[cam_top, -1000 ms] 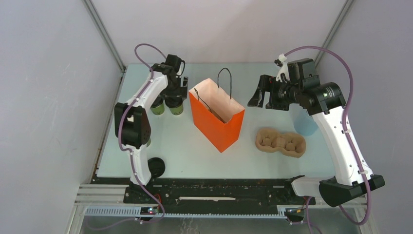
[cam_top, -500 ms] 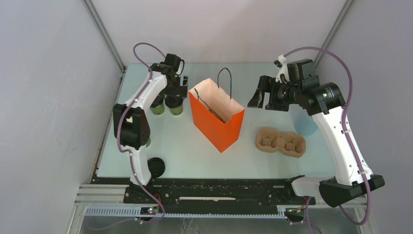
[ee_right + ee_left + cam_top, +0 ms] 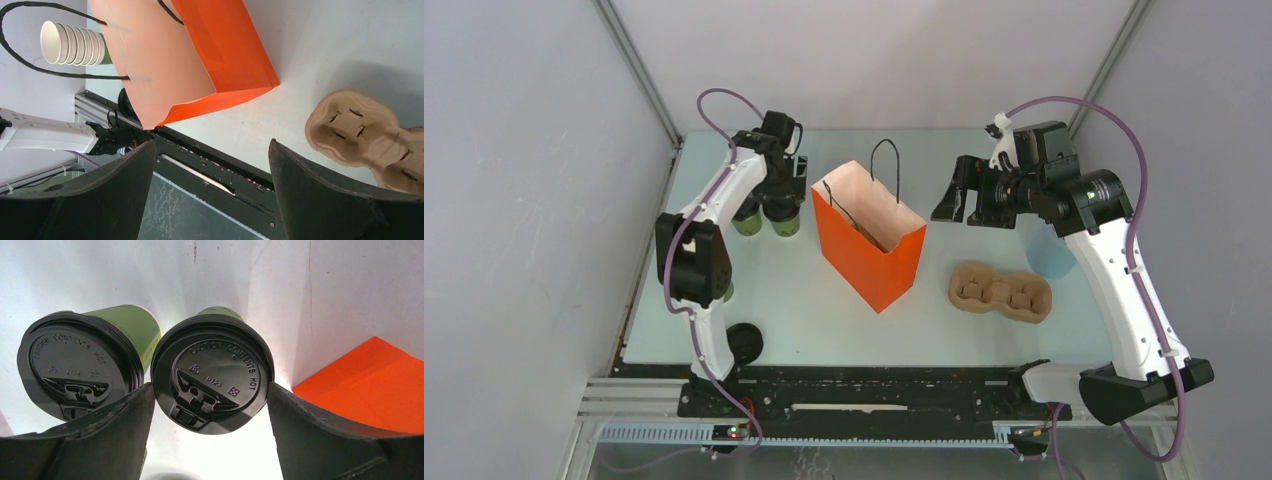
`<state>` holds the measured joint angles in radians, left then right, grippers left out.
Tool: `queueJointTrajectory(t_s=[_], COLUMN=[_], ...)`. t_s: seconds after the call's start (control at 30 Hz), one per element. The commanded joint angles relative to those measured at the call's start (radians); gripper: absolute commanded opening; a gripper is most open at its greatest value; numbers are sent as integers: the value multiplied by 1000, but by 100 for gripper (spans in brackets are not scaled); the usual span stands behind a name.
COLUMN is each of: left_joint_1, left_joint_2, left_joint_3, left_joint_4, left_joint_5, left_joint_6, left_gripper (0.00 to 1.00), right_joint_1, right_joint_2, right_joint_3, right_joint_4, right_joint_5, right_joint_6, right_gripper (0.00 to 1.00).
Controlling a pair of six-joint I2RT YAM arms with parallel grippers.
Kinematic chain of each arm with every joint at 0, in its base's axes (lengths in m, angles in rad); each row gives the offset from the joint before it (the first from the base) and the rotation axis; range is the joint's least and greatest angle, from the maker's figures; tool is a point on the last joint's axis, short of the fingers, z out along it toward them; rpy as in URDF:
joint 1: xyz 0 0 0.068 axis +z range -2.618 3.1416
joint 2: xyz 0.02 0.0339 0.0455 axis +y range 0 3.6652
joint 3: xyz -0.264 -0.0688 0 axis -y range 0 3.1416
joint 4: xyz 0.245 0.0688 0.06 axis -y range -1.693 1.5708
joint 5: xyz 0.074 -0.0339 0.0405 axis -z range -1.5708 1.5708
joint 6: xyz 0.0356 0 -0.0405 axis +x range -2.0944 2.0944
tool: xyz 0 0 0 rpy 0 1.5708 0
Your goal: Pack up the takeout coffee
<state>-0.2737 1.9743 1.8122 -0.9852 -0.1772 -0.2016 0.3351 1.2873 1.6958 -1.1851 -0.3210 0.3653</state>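
The left tool (image 3: 210, 390) has risen a touch — jaws spread wide, flanking one takeout coffee (image 3: 212, 372) standing far left on the bench (image 3: 804, 300), beside its twin (image 3: 75, 370); closing seems next. The right tool (image 3: 212, 150) has barely moved — agape, empty.

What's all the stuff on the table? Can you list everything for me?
Coffee cups: two, olive-green with black lids, side by side at the far left.
Paper bag: one, orange, standing open in the middle.
Cup carrier: one, tan, empty, right of the bag.
Cup stack: one, lidless, white inside, left side.
Loose lid: one, black, near left corner.
Blue thing: one, pale, behind the right arm; cannot tell what.
Table: one, pale.
Left gripper: black, open, fingers either side of the cup nearer the bag.
Right gripper: black, open, holding nothing.
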Motion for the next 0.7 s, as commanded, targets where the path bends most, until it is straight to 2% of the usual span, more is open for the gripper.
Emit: queueJointTrajectory(t_s=[0.0, 0.13, 0.23, 0.27, 0.43, 0.53, 0.67], left_joint_1=[1, 1, 0, 1, 1, 0, -5], left_joint_2=[-50, -42, -45, -53, -117, -181, -298], left_joint_3=[-24, -23, -31, -37, -56, -76, -144], left_joint_4=[7, 11, 15, 20, 34, 34, 39], left_joint_5=[-8, -4, -9, -12, -28, -30, -20], left_joint_6=[4, 6, 11, 11, 13, 14, 3], left_gripper=[83, 84, 75, 74, 70, 69, 66], right_joint_1=[-7, -5, -5, -5, 46, 128, 306], right_joint_2=[-22, -25, -32, -33, -10, 58, 153], right_joint_3=[0, 2, 2, 7, 69, 174, 275], right_joint_4=[26, 6, -38, -58, -157, -267, -319], right_joint_5=[-12, 15, 62, 77, 219, 296, 414], right_joint_6=[9, 39, 111, 136, 353, 495, 715], right_gripper=[91, 91, 94, 99, 100, 100, 96])
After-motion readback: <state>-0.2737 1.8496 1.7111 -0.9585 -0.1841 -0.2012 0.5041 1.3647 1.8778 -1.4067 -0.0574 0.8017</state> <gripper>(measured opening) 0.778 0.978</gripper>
